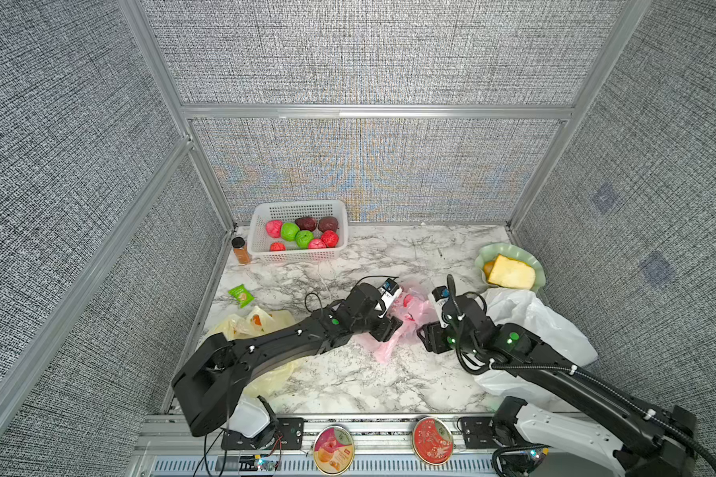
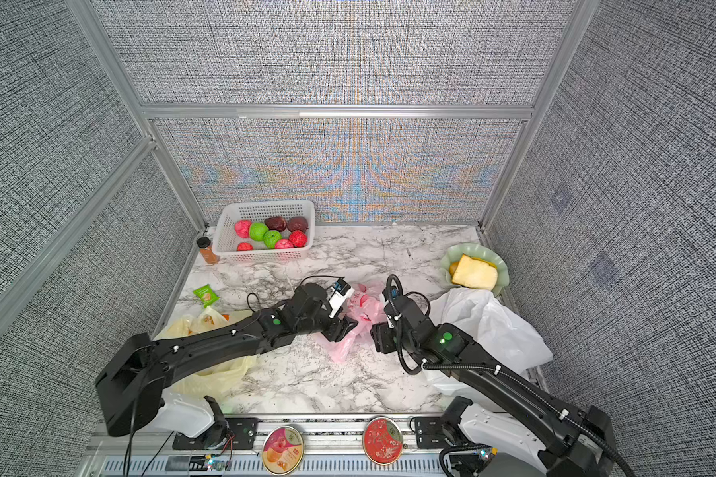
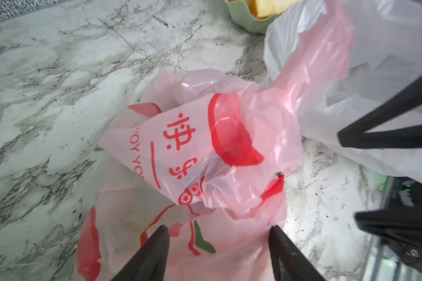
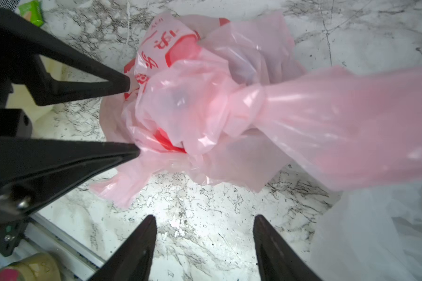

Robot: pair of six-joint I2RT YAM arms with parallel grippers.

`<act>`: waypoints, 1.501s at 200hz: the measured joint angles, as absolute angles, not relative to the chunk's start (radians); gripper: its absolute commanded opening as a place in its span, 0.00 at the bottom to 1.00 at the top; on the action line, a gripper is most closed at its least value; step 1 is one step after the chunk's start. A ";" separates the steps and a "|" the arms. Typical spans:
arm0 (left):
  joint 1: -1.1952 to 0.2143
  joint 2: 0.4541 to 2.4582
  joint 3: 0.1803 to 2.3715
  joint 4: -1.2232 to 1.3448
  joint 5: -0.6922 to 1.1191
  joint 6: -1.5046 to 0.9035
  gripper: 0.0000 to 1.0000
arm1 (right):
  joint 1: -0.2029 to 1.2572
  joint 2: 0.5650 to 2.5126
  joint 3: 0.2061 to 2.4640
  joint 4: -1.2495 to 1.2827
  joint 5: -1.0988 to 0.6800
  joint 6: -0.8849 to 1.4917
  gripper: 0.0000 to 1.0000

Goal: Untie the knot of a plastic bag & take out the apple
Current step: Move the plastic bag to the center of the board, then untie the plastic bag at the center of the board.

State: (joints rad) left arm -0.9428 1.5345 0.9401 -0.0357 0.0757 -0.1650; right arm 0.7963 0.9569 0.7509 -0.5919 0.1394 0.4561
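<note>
A pink plastic bag (image 1: 406,314) (image 2: 362,314) with red print lies crumpled mid-table between both arms. Its knot (image 4: 251,107) shows in the right wrist view, with a twisted pink tail running off from it. The apple is hidden inside the bag. My left gripper (image 1: 391,330) (image 3: 218,228) is open, and its fingertips (image 4: 129,82) rest against the bag's side with pink film between them. My right gripper (image 1: 423,336) (image 4: 205,219) is open over bare marble just short of the bag, holding nothing.
A white basket (image 1: 265,214) with several red and green fruits stands at the back left, beside a spice jar (image 1: 240,250). A green packet (image 1: 240,295) and a yellow bag (image 1: 244,324) lie left. A white bag (image 1: 534,326) and a green dish (image 1: 534,258) with bread are right.
</note>
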 measured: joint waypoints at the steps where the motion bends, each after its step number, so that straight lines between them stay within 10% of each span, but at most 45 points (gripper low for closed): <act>1: -0.944 1.539 0.943 -0.035 0.073 -0.165 0.66 | 0.798 0.957 0.748 -0.592 0.142 0.457 0.69; 79: -0.986 1.540 1.033 -0.106 0.037 -0.131 0.02 | 0.789 1.100 0.633 -0.319 0.332 0.366 0.69; 129: -0.986 1.407 1.030 -0.157 0.053 -0.123 0.01 | 0.764 1.169 0.661 -0.211 0.338 0.316 0.00; 226: -0.943 1.081 0.838 -0.228 -0.183 -0.160 0.00 | 0.485 0.879 0.597 -0.233 0.284 0.435 0.00; 241: -0.912 1.049 0.752 -0.237 -0.205 -0.199 0.23 | 0.448 0.885 0.560 -0.250 0.225 0.495 0.00; 268: -0.881 1.010 0.681 -0.283 -0.218 -0.269 0.49 | 0.439 0.888 0.542 -0.268 0.109 0.545 0.49; 300: -0.881 0.951 0.729 -0.283 -0.207 -0.280 0.53 | 0.482 0.833 0.677 -0.371 0.060 0.480 0.59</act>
